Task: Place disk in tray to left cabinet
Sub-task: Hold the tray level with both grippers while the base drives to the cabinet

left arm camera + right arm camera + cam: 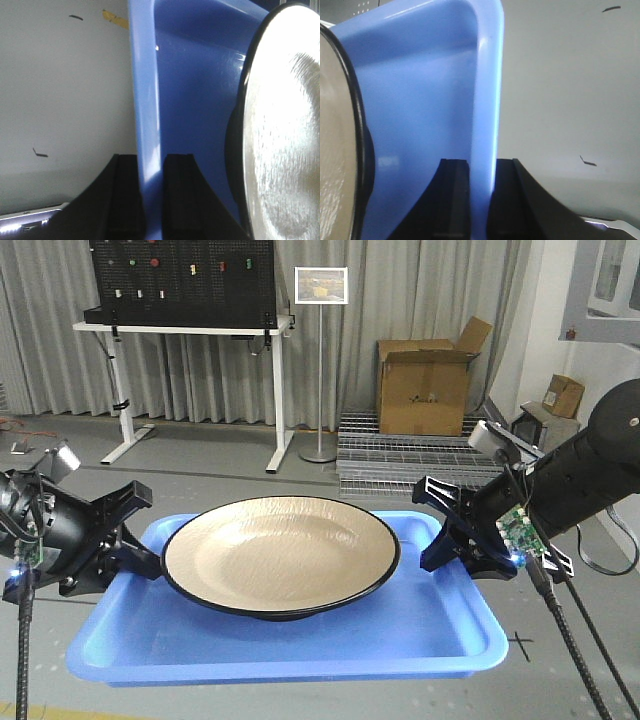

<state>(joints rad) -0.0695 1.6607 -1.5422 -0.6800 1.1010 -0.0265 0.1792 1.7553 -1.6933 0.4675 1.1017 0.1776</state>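
The tan disk [280, 552] with a black rim lies in the middle of the blue tray [440, 635]. My left gripper [140, 540] is shut on the tray's left rim [147, 125], one finger on each side of it. My right gripper [440, 530] is shut on the tray's right rim [487, 110] in the same way. The tray is held up level between both arms, above the grey floor. The disk's edge shows in the left wrist view [280, 140] and the right wrist view [335, 150]. The cabinet is out of view.
A white workbench [190, 330] with a black pegboard stands at the back left. A sign stand [320, 360], a cardboard box [425, 385] on metal grating and a smaller box [563, 395] stand behind. Grey floor lies below.
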